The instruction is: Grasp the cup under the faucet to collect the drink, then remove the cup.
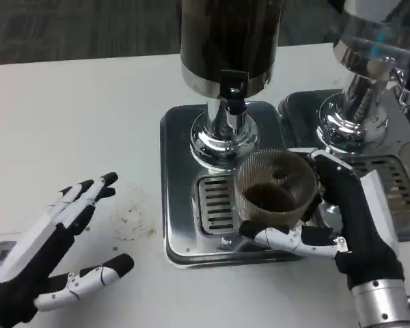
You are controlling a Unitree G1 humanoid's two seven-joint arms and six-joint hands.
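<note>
Head view: right robot hand grips the cup, which holds dark drink and is held above the tray, in front and to the right of the faucet. Left robot hand hovers left of the tray above the bench, fingers spread wide, holding nothing.

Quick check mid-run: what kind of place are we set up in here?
Probably an office or lab drink station: two drink dispensers on steel drip trays stand on a white table, with grey carpet behind. The right hand holds a cup of dark drink.
</note>
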